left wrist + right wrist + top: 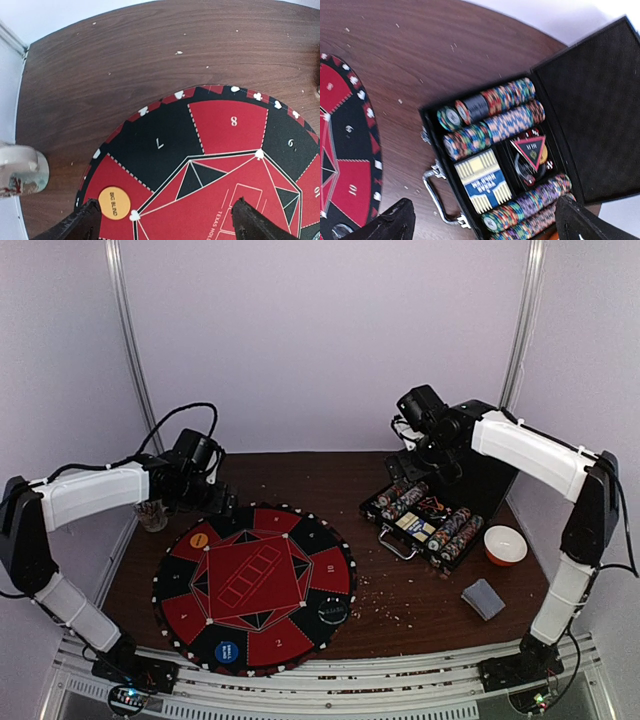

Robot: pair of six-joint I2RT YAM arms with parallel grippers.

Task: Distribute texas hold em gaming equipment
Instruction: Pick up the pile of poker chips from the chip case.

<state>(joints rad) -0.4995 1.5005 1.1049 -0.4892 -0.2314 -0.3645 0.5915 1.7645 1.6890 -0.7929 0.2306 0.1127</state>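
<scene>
Nearby, bowl beside case of poker chips, cup beside mat.

Free along the far edge behind the mat, bare wood as far as the case. Free too in the strip between mat and case, down to the near edge. Blocked at the far left corner by a cup just beside the mat. Crowded at the right: case with raised lid, bowl just beside it, grey folded cloth toward the near right corner.
</scene>
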